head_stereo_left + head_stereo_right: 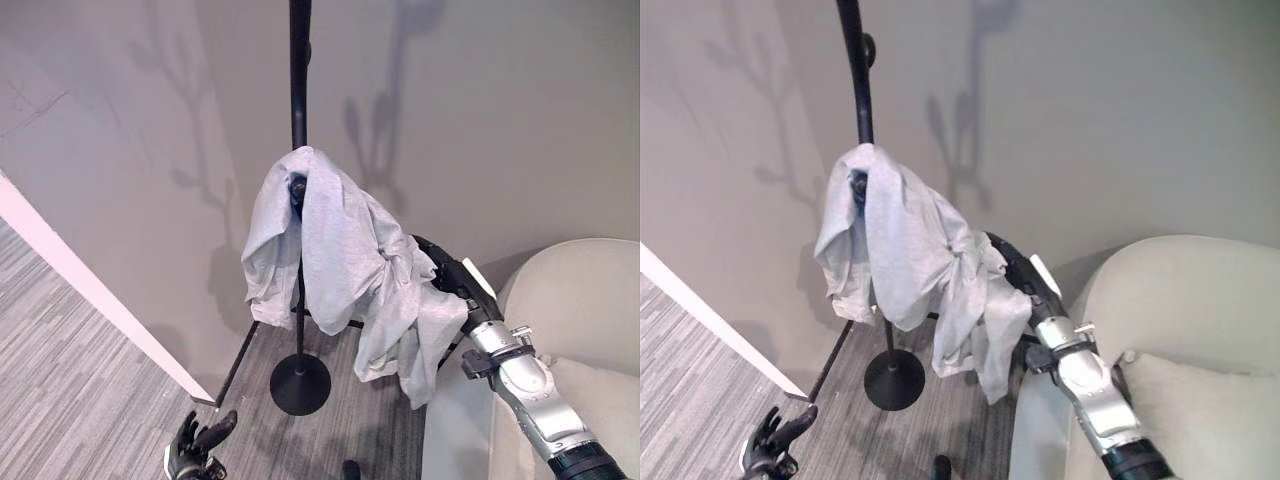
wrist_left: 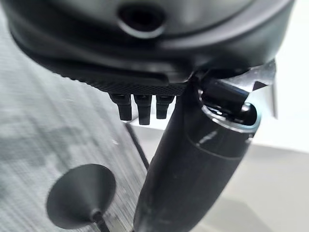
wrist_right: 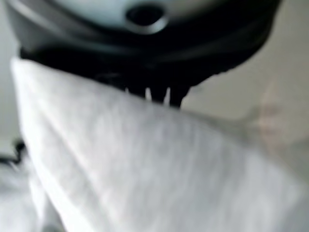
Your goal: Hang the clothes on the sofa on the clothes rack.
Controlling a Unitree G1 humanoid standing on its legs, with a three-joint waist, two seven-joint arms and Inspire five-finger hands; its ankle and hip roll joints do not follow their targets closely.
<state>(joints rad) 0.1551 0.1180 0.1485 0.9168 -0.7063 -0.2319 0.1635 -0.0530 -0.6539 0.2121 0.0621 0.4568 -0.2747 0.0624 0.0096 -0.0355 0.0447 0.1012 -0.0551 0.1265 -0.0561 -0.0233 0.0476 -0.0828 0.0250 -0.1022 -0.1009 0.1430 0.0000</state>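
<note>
The crumpled light-grey cotton garment (image 1: 340, 270) is draped over a peg of the black metal clothes rack (image 1: 298, 90), its folds hanging beside the pole above the round base. The hanging looks nearly done; what remains, I judge, is letting go. The right hand (image 1: 445, 270) is buried in the cloth's lower edge, so its grip cannot be told. The left hand (image 1: 200, 445) hangs low, fingers relaxed, holding nothing. The cream upholstered sofa (image 1: 580, 300) stands just beside the rack.
</note>
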